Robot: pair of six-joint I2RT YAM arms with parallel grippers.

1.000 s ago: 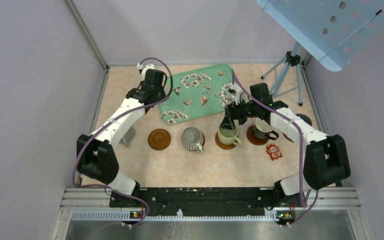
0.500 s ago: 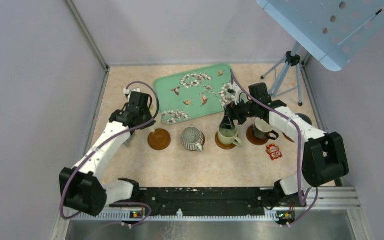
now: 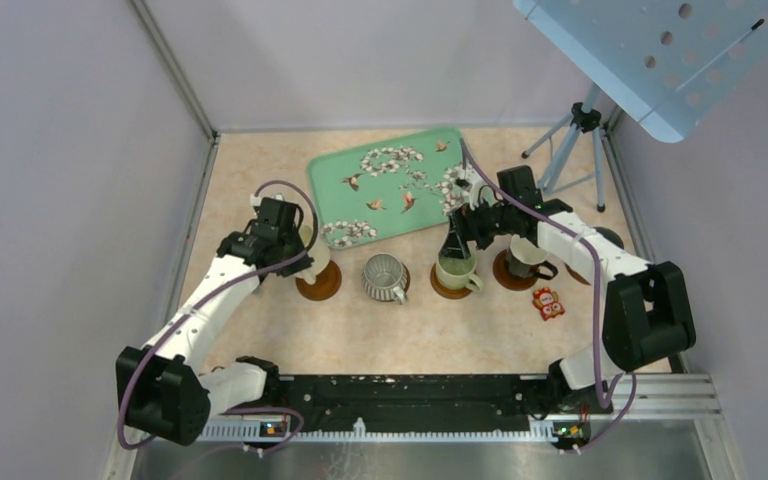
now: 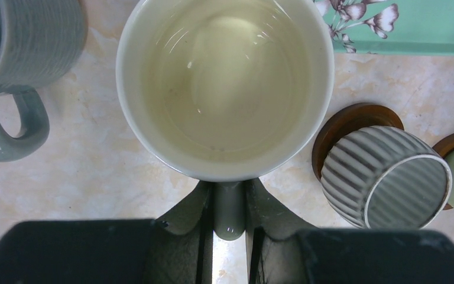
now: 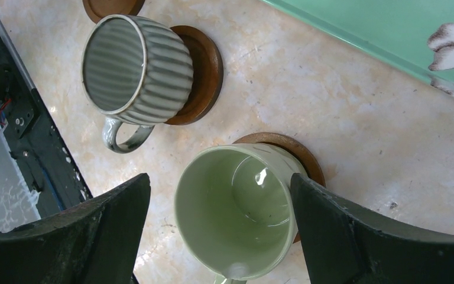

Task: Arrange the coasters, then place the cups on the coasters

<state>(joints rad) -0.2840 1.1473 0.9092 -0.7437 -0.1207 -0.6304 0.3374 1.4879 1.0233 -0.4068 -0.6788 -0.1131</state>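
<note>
Five cups [image 3: 385,277] show plainly, a sixth perhaps behind the right arm [image 3: 600,255]. There are five coasters [image 3: 505,274]. The left gripper [image 4: 229,204] pinches the cream cup [image 4: 224,89] by its handle, near the bare coaster [image 3: 318,284]. The right gripper [image 5: 230,231] gapes around the green cup [image 5: 236,207], which sits on its coaster. The table [image 3: 260,170] is beige and marbled, the walls [image 3: 360,60] lilac.

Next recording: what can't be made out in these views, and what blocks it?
1. Whether the cream mug sits on the coaster: in the top view the left gripper covers it; in the left wrist view the mug hides what is below.
2. Grey mug: cut off by the left wrist view's left edge.
3. Dark object, top view: mostly behind the right arm, unidentifiable.
</note>
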